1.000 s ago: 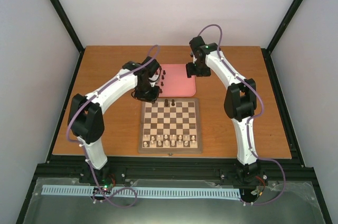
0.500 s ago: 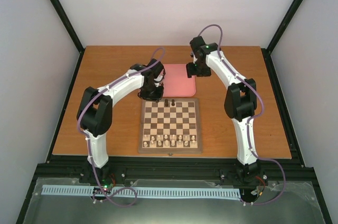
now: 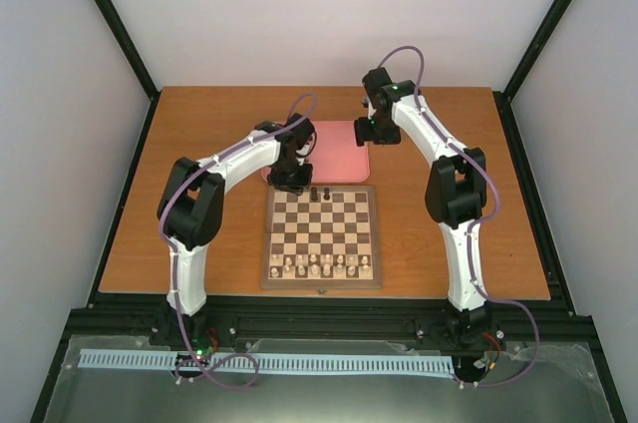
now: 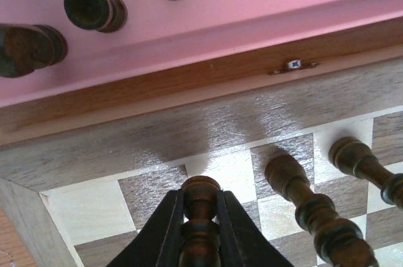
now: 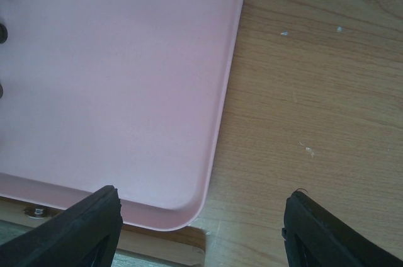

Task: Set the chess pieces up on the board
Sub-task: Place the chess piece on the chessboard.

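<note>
Well, my left gripper (image 4: 200, 207) is clamped on a dark chess piece (image 4: 200, 190), one black finger (image 4: 165, 232) pressed to each side of its stem. The piece stands upright over the far row of the board (image 4: 126, 153), close to the board's left corner; whether its foot touches the wood I cannot tell. Just to the right of those fingers, two more dark pieces (image 4: 305, 207) stand side by side on the same row. Beyond the board's border lies the pink tray (image 4: 264, 2), with several dark pieces (image 4: 94, 7) on it. My right gripper (image 5: 201, 220) hangs with its fingers (image 5: 79, 226) spread wide, nothing between them, above the tray's rounded corner and the wooden table (image 5: 315, 90). Cream pieces (image 3: 321, 263) fill the board's near rows.
</note>
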You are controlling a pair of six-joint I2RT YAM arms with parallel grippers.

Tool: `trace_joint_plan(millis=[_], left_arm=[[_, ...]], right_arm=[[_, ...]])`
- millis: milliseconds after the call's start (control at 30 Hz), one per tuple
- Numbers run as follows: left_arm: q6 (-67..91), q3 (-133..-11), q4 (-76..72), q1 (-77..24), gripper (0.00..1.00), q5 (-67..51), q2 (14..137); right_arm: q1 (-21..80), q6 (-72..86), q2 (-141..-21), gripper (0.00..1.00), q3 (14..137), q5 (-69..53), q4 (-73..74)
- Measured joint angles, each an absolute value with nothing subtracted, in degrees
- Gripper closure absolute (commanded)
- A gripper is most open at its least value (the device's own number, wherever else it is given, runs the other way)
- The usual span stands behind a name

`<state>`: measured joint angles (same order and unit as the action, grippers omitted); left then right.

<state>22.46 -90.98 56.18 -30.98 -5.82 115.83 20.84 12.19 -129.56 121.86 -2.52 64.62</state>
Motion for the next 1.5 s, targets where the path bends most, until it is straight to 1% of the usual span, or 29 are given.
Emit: trace_joint_plan(millis=[200,700,1100,1233,1500], left_arm=[[22.8,-92.6,56.7,-31.1,0.87,-5.7,116.5],[23.8,-92.6,57.9,-31.7,0.84,-5.6,116.5],[24.3,-92.6,57.8,-32.8,0.83,-5.5,118.3],[24.3,-92.8,57.9,-32.8,0.8,-5.4,118.4],[24.4,-93.3,57.9,-32.8,0.77,-5.1,118.5]], right_arm=[[20.2,12.1,-129.6,0.29,121.7,-2.7,64.5],[19.9,11.9,-129.6,0.29,121.0,-3.6,64.4],[19.8,11.9,-128.8,0.29,119.0,-3.9,63.6],[19.6,11.9,-128.7,0.29,118.8,-3.9,63.5],[19.3,11.9,-128.7,0.29,118.8,-4.2,63.4]])
